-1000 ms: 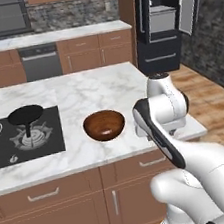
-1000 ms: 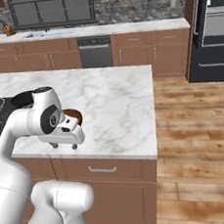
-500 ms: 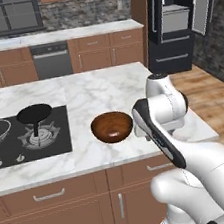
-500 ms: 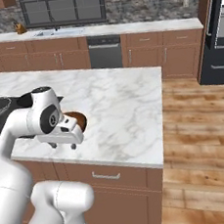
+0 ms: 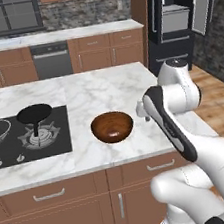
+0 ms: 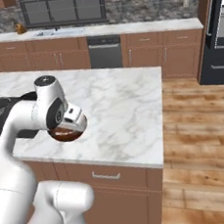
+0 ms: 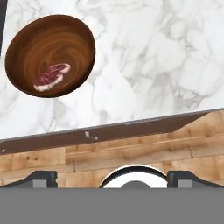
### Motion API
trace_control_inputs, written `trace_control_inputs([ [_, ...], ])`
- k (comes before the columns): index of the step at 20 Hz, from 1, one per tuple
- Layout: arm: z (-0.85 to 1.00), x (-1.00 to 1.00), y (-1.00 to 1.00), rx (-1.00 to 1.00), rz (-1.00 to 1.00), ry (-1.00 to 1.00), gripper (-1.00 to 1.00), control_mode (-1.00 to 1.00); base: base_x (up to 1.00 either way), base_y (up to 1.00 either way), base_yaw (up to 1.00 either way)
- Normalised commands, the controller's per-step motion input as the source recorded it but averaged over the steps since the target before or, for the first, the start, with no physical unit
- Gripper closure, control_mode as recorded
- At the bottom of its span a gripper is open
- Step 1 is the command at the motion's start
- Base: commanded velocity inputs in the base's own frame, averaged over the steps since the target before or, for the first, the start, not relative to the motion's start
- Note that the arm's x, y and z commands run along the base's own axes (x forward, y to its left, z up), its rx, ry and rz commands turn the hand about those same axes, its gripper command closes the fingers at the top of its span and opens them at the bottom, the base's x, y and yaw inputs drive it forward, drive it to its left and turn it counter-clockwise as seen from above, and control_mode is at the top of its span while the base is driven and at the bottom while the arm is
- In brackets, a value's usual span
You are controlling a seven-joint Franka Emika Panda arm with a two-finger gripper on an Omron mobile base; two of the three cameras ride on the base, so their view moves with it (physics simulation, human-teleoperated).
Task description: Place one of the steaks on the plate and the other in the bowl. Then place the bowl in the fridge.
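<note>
The glossy reddish-brown bowl (image 5: 112, 126) stands on the marble island near its front edge. In the hand view the bowl (image 7: 50, 54) lies at the upper left with one red steak (image 7: 51, 77) flat inside it. My gripper (image 7: 112, 178) is open and holds nothing, hanging past the island's edge, apart from the bowl. From the base views the hand (image 5: 143, 111) sits just right of the bowl, and the hand (image 6: 73, 117) partly covers the bowl (image 6: 67, 134). The black fridge (image 5: 174, 22) stands at the back right with a door swung open. The plate is out of view.
A black cooktop (image 5: 25, 144) on the island's left carries two frying pans (image 5: 34, 115). The island's front edge (image 7: 109, 131) crosses the hand view, with wooden floor (image 6: 200, 138) beyond it. Brown cabinets and a dishwasher (image 5: 51, 62) line the back wall.
The whole picture has shifted in both base views, so the base has driven and turned a little. The arm has shifted its pose and the gripper stays open. The bowl rests in place.
</note>
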Motion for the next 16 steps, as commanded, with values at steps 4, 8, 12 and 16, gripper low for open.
trace_control_inputs([
  [4,0.0,0.93,-0.21,0.14,0.0,0.11,-1.0,-1.0,0.0,0.0,0.0],
  [8,0.0,0.84,-0.03,0.02,0.04,0.0,-1.0,-1.0,0.0,0.0,0.0],
  [12,-0.23,0.81,0.01,0.0,0.01,0.0,-1.0,-1.0,0.0,0.0,0.0],
  [16,-0.35,0.54,0.13,-0.01,0.0,0.0,-1.0,-1.0,0.0,0.0,0.0],
])
